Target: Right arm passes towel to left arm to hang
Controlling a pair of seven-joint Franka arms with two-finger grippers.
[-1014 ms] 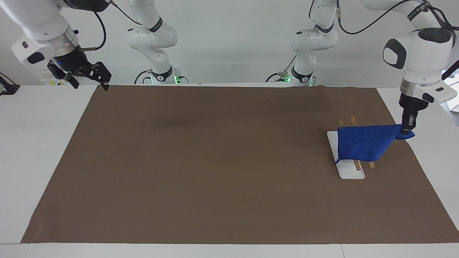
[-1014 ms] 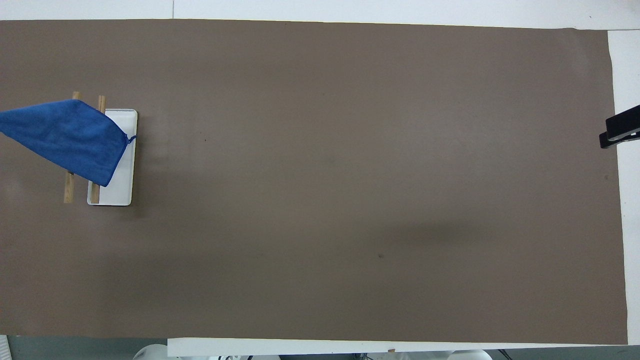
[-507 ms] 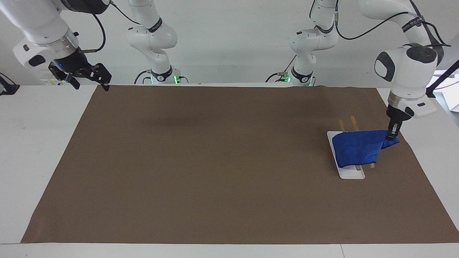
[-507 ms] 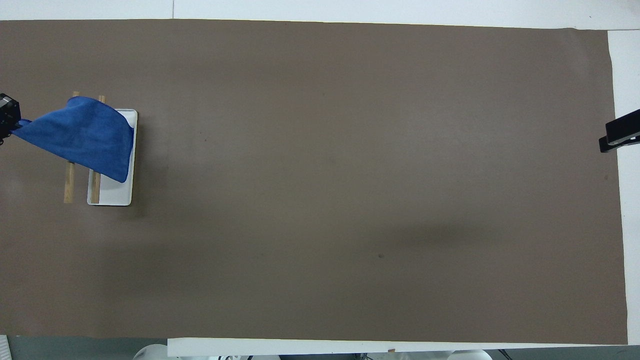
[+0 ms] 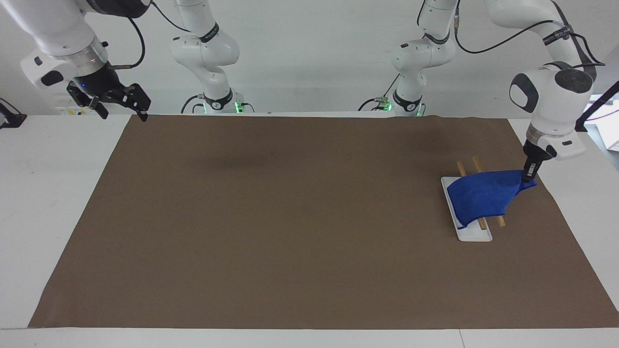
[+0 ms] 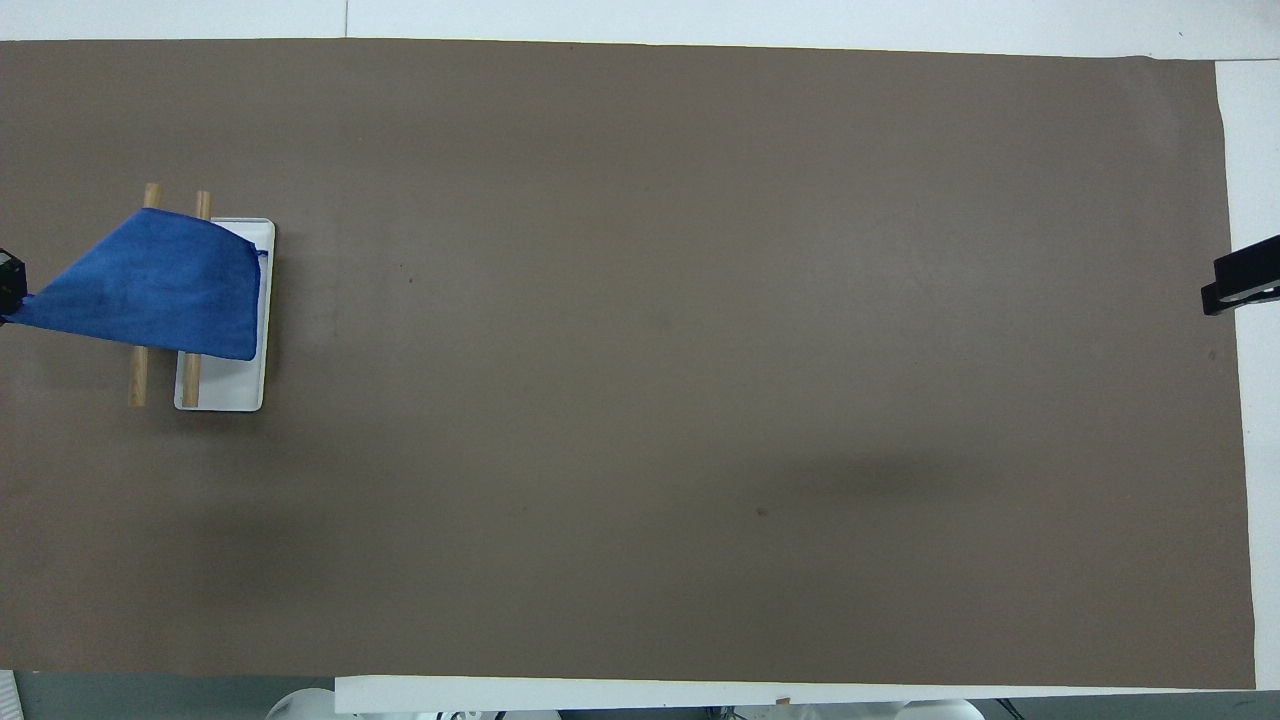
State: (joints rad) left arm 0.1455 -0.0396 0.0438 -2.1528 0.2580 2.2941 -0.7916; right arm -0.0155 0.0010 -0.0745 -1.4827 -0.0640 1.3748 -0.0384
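Left gripper (image 5: 529,175) sits at mid-right of the facing frame, pointing down, fingers pinched on one corner of the towel (image 5: 483,195). That corner is lifted at the gripper; rest of the blue cloth slopes down from it and drapes over the two wooden rods (image 5: 478,166) and onto the white rack base (image 5: 476,236). In the overhead frame the towel (image 6: 160,290) shows at mid-left as a wedge, narrow end at the frame edge where a sliver of the gripper (image 6: 8,285) pokes in, wide end over the rods (image 6: 139,375) & the base (image 6: 235,385). Rod ends stick out either side of the cloth.

Right gripper (image 5: 121,101) waits at upper left of the facing frame, up in the air over the corner of the brown mat (image 5: 290,217), fingers spread apart, nothing in them. Overhead only catches its black tip (image 6: 1240,285) at the mid-right edge.

Surface: brown mat over most of a white table (image 5: 48,193), plain white wall up top. Two slimmer white arms (image 5: 208,53) w/ green lights stand along the top edge, the second (image 5: 420,58) toward upper right, both well apart from the rack. I see nothing lying between the towel and the rack.
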